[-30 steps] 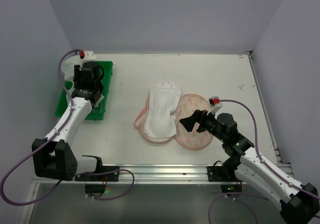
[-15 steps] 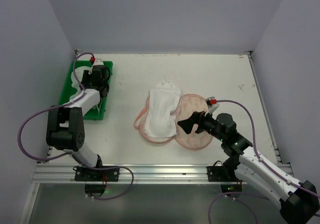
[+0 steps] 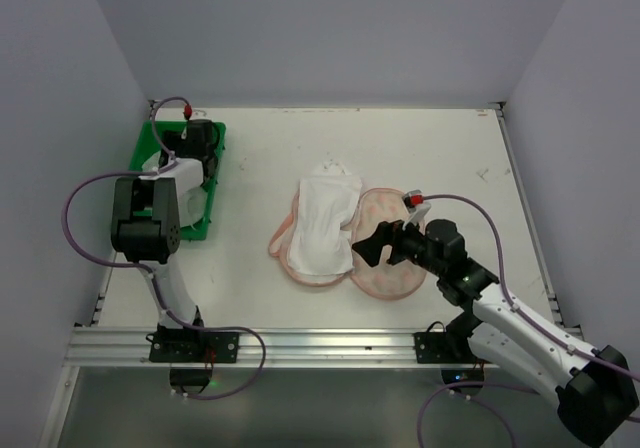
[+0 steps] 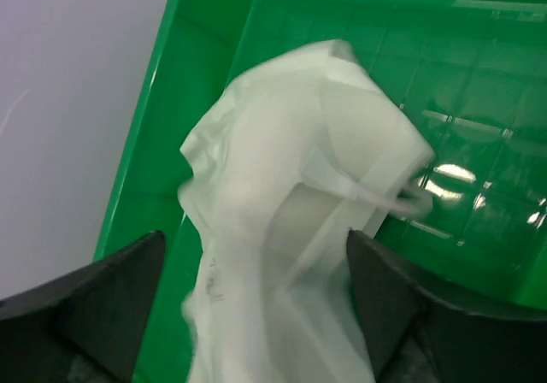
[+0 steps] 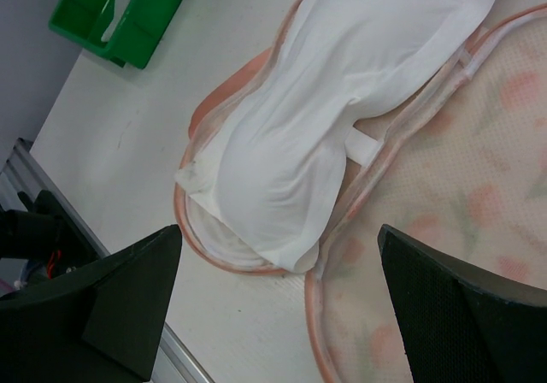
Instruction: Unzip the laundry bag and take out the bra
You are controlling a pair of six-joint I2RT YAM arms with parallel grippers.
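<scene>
Risk first: the left jaws stand apart over the green tray at the frame's upper left, yet a white garment lies between them and could snag on a finger and be dragged out when the arm lifts. The right jaws, spread wide and empty, hover above the open laundry bag at the centre of the worktop. Closing carelessly might pinch pink edging along with the bra, which lies across the bag's left half, just left of those jaws
</scene>
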